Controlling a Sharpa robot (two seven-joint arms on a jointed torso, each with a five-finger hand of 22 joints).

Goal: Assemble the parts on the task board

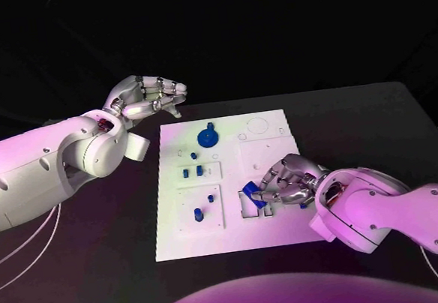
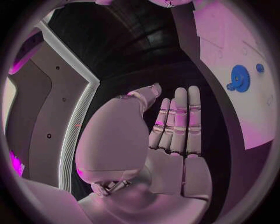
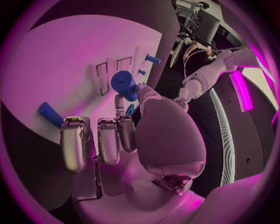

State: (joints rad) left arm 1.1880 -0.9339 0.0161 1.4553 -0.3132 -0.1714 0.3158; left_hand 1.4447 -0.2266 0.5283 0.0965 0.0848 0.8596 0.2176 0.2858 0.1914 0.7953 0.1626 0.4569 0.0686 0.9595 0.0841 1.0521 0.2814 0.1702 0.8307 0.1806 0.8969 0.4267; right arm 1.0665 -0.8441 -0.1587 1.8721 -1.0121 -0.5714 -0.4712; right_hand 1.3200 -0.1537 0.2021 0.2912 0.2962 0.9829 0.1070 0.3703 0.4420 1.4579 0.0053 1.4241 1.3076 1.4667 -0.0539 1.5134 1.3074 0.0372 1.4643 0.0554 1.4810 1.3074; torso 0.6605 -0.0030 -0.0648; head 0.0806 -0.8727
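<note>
My right hand (image 1: 286, 182) pinches a blue cylindrical part (image 3: 123, 84) over the near right slots of the task board (image 1: 283, 228). I judge the part light, rigid and smooth, so likely to slip; hold it round the body. Further off sits a blue gear (image 1: 208, 135). My left hand (image 1: 149, 95) hangs past the board's far corner, fingers curled, empty.

Head camera overlooks task board (image 1: 228, 218); wrist cameras share it.
</note>
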